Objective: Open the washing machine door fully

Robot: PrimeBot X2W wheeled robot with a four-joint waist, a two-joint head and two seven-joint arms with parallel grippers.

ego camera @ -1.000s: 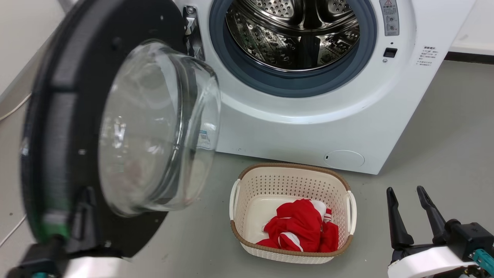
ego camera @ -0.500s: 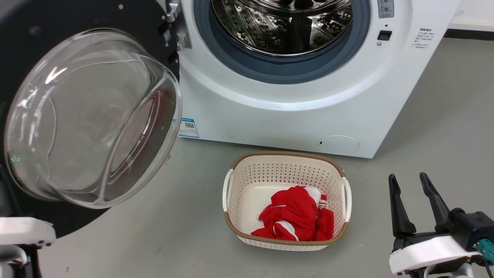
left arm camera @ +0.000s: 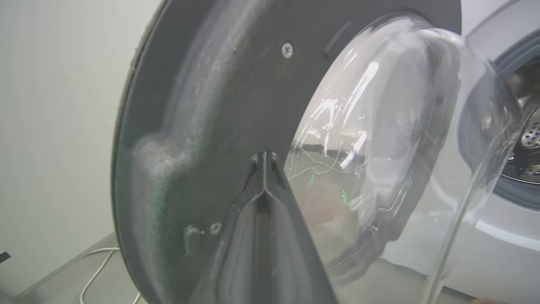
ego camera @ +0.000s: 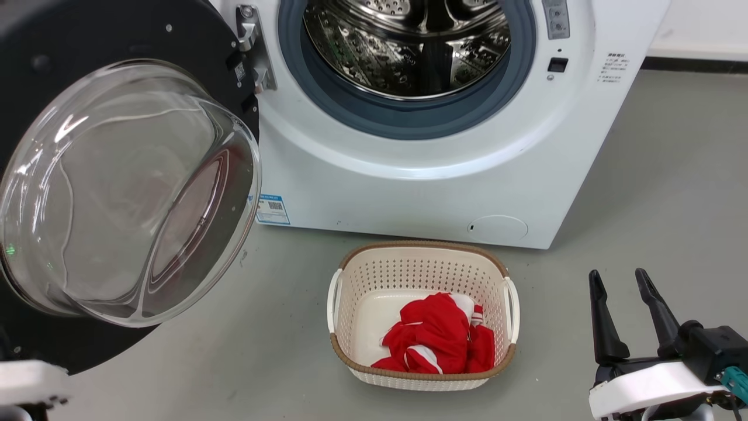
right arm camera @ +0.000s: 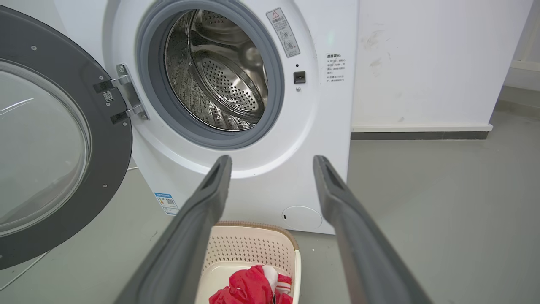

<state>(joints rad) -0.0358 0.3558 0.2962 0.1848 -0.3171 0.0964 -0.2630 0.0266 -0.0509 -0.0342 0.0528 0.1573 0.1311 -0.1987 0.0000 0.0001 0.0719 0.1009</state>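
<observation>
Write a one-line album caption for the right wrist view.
Open right gripper facing the washing machine, its door swung wide off the steel drum, a basket of red cloth on the floor.

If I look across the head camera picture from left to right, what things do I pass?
door → blue sticker → basket → right gripper

The black washing machine door (ego camera: 193, 52) with its bulging glass bowl stands swung wide open, left of the white washing machine (ego camera: 444, 193).
</observation>
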